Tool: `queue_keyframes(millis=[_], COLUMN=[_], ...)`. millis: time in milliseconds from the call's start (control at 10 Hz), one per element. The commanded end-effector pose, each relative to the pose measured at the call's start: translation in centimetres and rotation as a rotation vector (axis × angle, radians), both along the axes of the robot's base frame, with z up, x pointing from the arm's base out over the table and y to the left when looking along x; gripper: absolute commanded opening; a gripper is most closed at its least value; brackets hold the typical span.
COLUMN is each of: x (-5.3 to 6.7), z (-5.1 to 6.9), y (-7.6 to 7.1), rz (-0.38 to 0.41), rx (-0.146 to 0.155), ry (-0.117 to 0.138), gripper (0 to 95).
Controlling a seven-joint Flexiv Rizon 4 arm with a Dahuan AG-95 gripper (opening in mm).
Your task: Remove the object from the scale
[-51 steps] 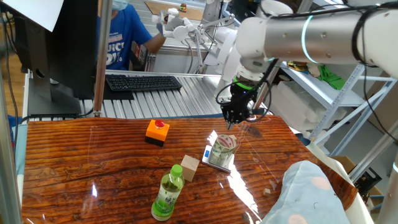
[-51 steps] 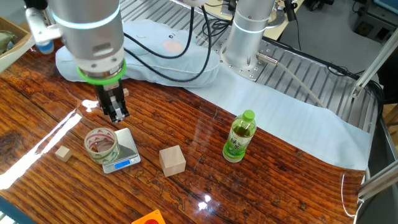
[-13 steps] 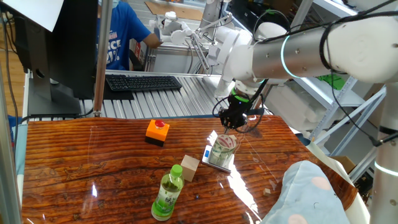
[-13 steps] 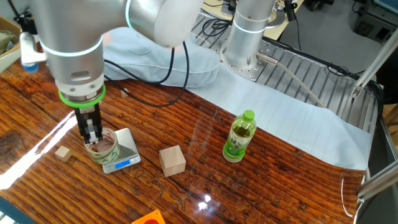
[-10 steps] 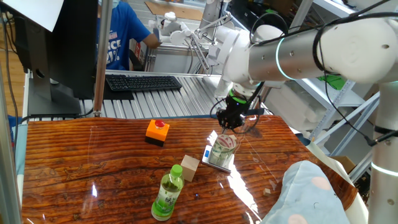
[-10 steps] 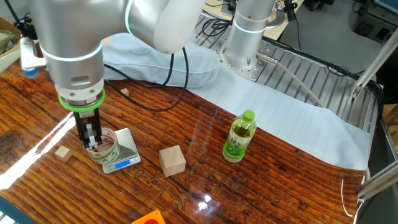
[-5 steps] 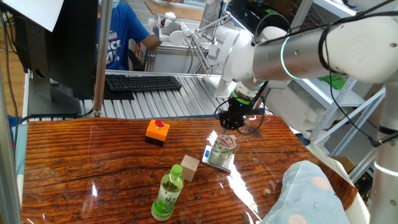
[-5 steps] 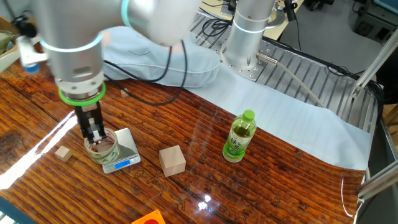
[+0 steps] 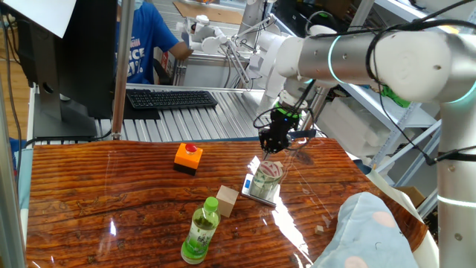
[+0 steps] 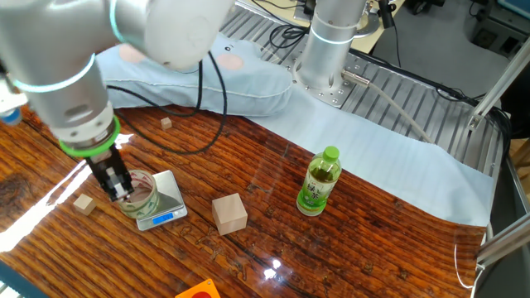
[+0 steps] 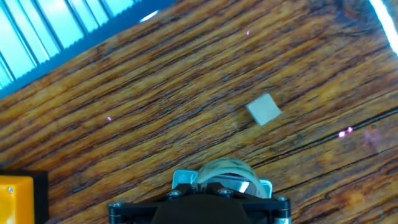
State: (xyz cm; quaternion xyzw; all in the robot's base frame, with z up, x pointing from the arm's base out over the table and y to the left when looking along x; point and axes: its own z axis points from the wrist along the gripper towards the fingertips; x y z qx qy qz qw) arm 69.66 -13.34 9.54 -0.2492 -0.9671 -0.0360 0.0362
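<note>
The object, a roll of clear tape, stands on the silver-grey scale (image 9: 259, 196), whose display end faces left. In the other fixed view the roll (image 10: 141, 197) sits on the left part of the scale (image 10: 168, 195). My gripper (image 10: 121, 189) points straight down with its fingers close together at the roll's far-left rim. It hangs just over the roll (image 9: 271, 147). In the hand view the roll's rim (image 11: 225, 169) and the scale's corners (image 11: 182, 180) show just past my gripper (image 11: 222, 189). I cannot tell whether the fingers pinch the rim.
A green-capped drink bottle (image 9: 201, 232) and a tan wooden cube (image 9: 227, 200) stand near the scale. An orange box with a red button (image 9: 188, 157) is further left. Small wooden blocks (image 10: 83, 204) (image 11: 263, 109) lie on the table. A light blue cloth (image 9: 372, 234) covers the right corner.
The arm has swung round above the table and the wrist has turned. The gripper has moved across and down to the roll's rim. The roll and scale have not moved.
</note>
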Motion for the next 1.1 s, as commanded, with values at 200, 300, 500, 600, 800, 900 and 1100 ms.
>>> queue_keyframes(millis=[200, 300, 500, 600, 800, 900, 1100], x=[-0.93, -0.98, -0.94, -0.91, -0.78, -0.65, -0.57], z=[0.70, 0.74, 0.71, 0.69, 0.52, 0.21, 0.00], y=[0.87, 0.92, 0.89, 0.86, 0.80, 0.92, 1.04], rz=[-0.049, -0.055, -0.057, -0.057, -0.057, -0.056, -0.059], rx=[-0.043, -0.044, -0.052, -0.051, -0.050, -0.051, -0.052], ry=[-0.061, -0.068, -0.078, -0.077, -0.078, -0.081, -0.086], gripper=[0.0, 0.0, 0.0, 0.0, 0.0, 0.0, 0.0])
